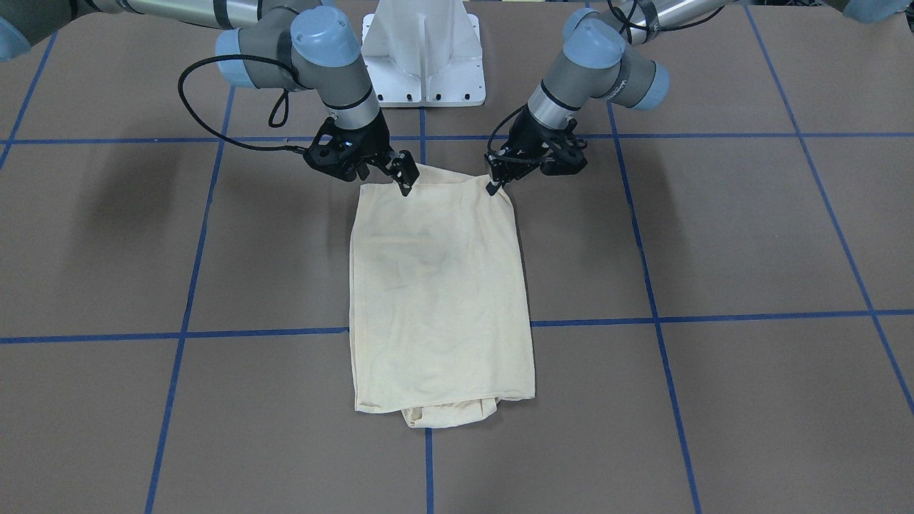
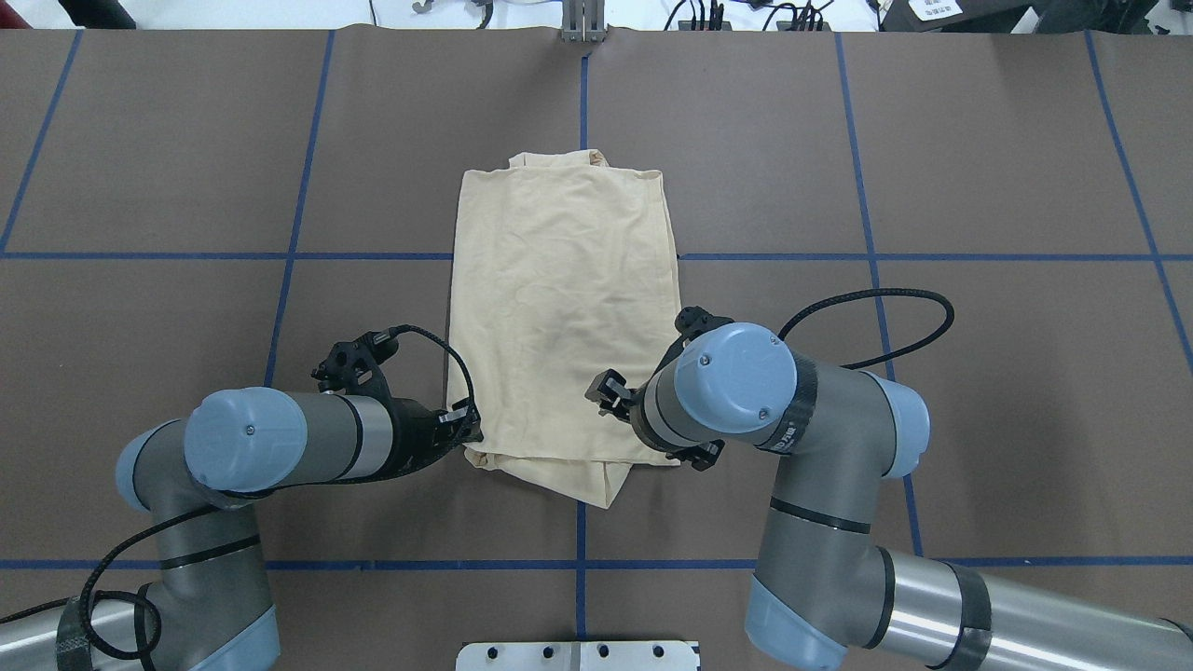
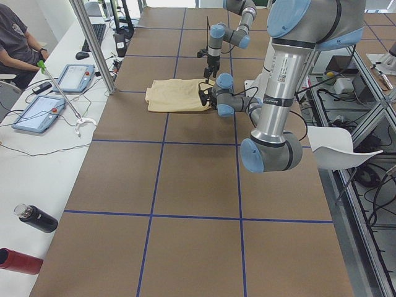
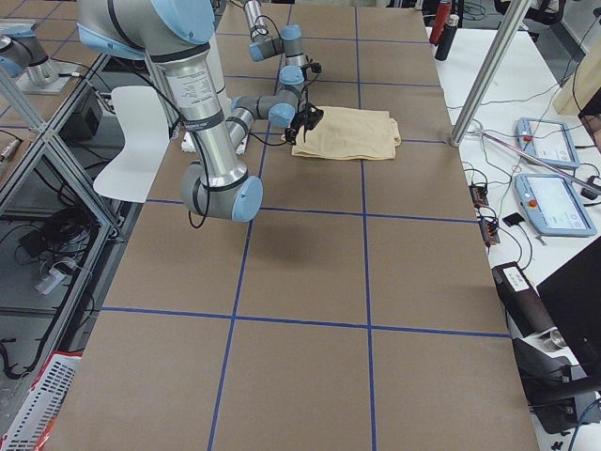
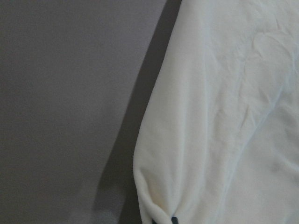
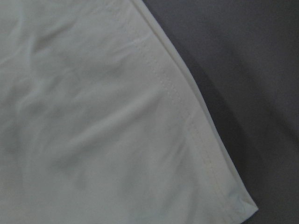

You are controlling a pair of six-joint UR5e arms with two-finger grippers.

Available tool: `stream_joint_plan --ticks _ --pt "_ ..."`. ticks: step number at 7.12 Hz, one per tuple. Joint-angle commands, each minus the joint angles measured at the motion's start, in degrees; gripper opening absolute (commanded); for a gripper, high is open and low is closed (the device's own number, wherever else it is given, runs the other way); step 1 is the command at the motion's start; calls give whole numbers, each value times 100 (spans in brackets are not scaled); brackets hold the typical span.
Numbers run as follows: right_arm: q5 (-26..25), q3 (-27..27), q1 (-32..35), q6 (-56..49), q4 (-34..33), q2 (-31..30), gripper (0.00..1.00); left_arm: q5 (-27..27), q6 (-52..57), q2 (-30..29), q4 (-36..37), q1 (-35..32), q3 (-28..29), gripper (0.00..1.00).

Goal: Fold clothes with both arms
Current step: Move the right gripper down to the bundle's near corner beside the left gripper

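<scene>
Brown table [image 1: 714, 235] gridded in blue tape [image 1: 271, 333]: a cream T-shirt [image 1: 439, 285], folded narrow, lies centred, likely soft, light and limp. The right end effector is wide open, and the left end effector [image 1: 493, 187] appears pinched narrow on a robot-side corner of the shirt, the sensible hold.

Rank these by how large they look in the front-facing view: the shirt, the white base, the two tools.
1. shirt
2. white base, cut off by the top edge
3. left tool and right tool: these look alike, so no ranking.
</scene>
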Motion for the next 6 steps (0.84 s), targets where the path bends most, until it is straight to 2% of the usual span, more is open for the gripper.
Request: stream_joint_plan --ticks 1,6 --pt "-64 -443 -86 206 -311 371 100 -1 0 7 0 -8 -15 0" --pt "-64 -400 -262 215 -718 345 100 -1 0 7 9 -8 -24 0"
